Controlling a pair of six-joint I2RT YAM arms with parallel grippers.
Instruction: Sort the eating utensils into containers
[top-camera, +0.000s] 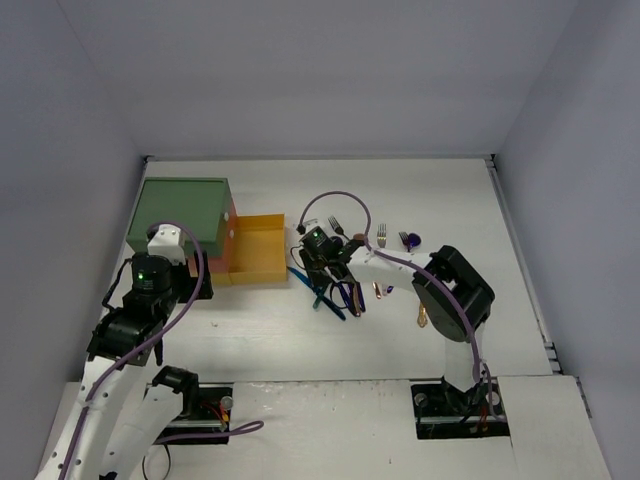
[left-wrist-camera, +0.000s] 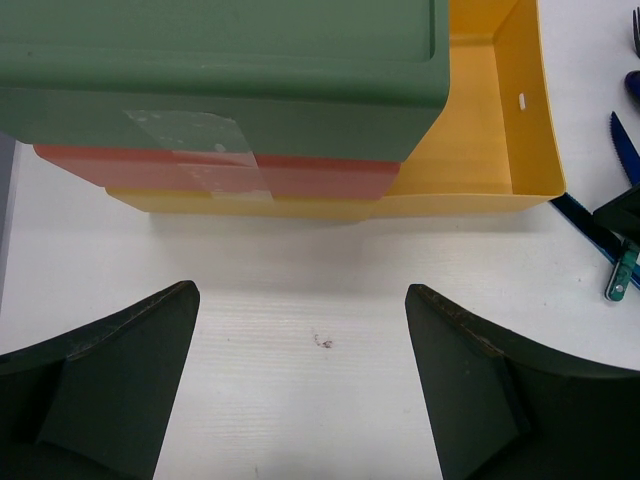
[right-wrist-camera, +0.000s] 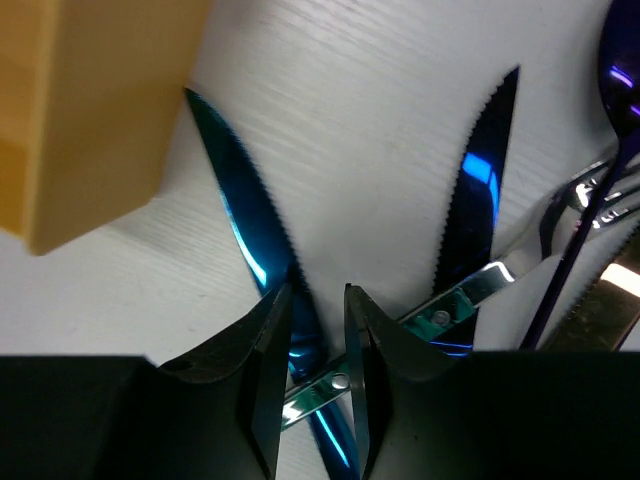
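Note:
The containers are one stacked unit with a green top (top-camera: 180, 212), an orange-red drawer (top-camera: 231, 232) and a yellow drawer (top-camera: 262, 250) pulled out to the right. In the left wrist view the green top (left-wrist-camera: 220, 50) sits over the red drawer (left-wrist-camera: 230, 172) and the open, empty yellow drawer (left-wrist-camera: 480, 110). My left gripper (left-wrist-camera: 300, 340) is open over bare table in front of the unit. My right gripper (right-wrist-camera: 318, 295) is nearly closed round a blue knife (right-wrist-camera: 240, 215) that lies beside the yellow drawer's corner (right-wrist-camera: 90, 120). A second blue knife (right-wrist-camera: 480, 180) lies to its right.
A shiny green-tinted handle (right-wrist-camera: 445, 312) crosses over the knives. A purple spoon (right-wrist-camera: 622, 70) and a silver fork (right-wrist-camera: 590, 195) lie at the right. More utensils lie right of the drawer: forks (top-camera: 381, 235), a purple spoon (top-camera: 410, 240), a gold piece (top-camera: 422, 318).

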